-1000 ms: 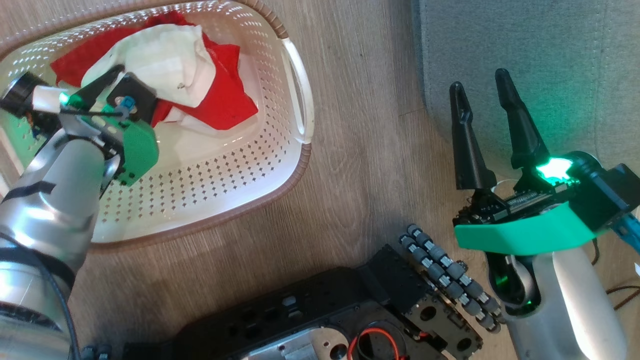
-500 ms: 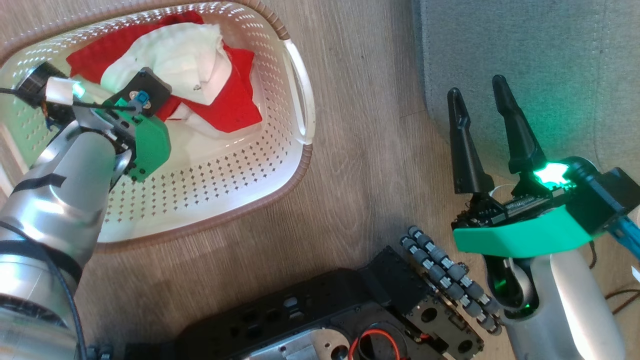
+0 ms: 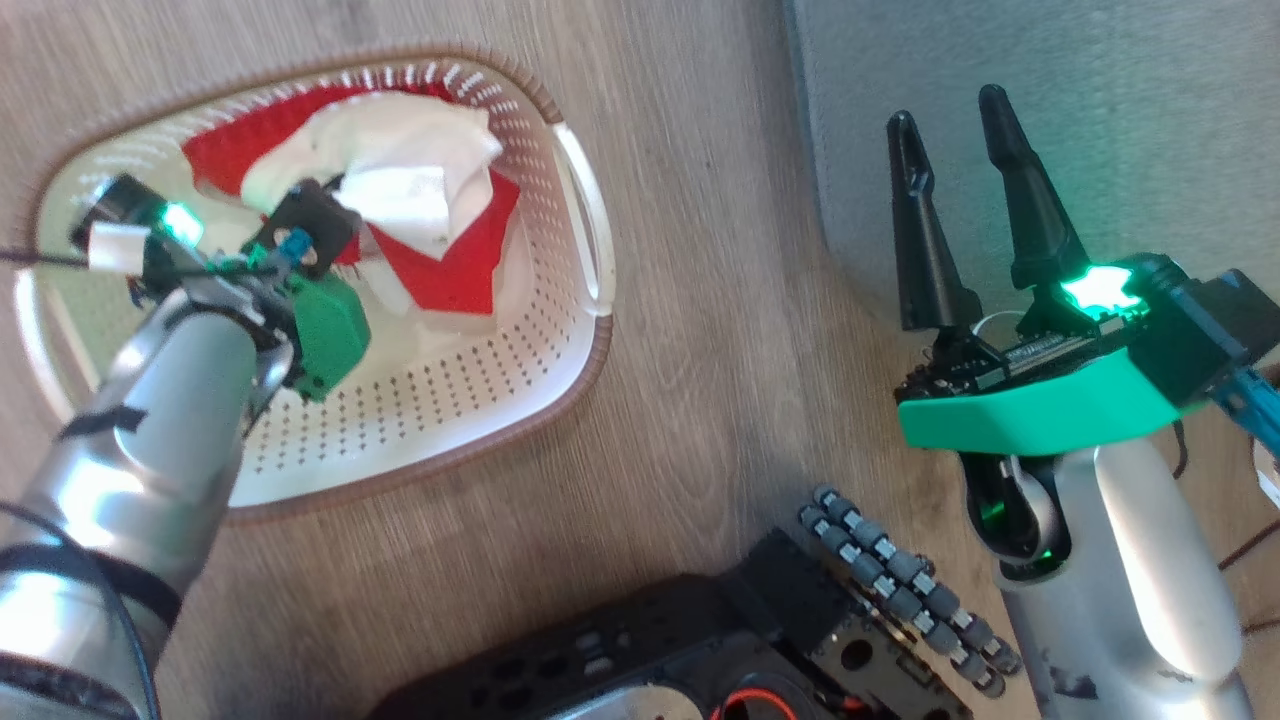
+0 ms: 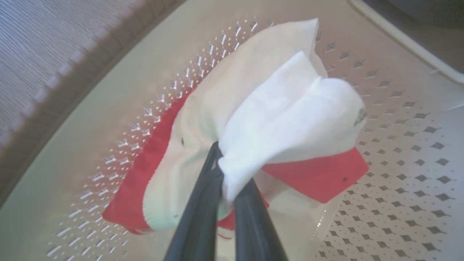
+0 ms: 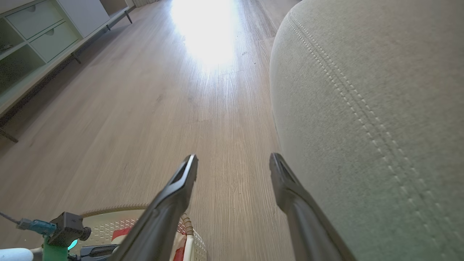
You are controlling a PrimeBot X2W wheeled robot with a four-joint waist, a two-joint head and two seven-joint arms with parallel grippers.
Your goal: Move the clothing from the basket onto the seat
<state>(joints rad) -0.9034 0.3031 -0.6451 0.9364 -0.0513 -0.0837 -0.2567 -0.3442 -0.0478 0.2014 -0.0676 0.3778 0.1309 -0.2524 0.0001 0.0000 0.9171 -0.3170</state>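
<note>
The cream perforated basket (image 3: 560, 370) stands on the wood floor, and its rim (image 5: 108, 211) peeks in low in the right wrist view. Inside lies the red and white clothing (image 3: 440, 270), bunched toward the far end. My left gripper (image 4: 224, 168) is shut on a white fold of the clothing (image 4: 290, 119), which drapes over the fingertips; in the head view the left wrist (image 3: 320, 330) covers the fingers. My right gripper (image 3: 945, 108) (image 5: 233, 157) hangs open and empty beside the grey-green seat (image 3: 1080, 90) (image 5: 380, 108).
My black base with grey rollers (image 3: 900, 590) fills the bottom of the head view, between basket and seat. A strip of wood floor (image 3: 720, 330) separates them. A pale cabinet with drawers (image 5: 40, 32) stands far off to the left.
The whole head picture has shifted, so the camera moved. My left gripper has closed on the garment and risen a little and the white fold has bunched up around it. The right gripper keeps its pose.
</note>
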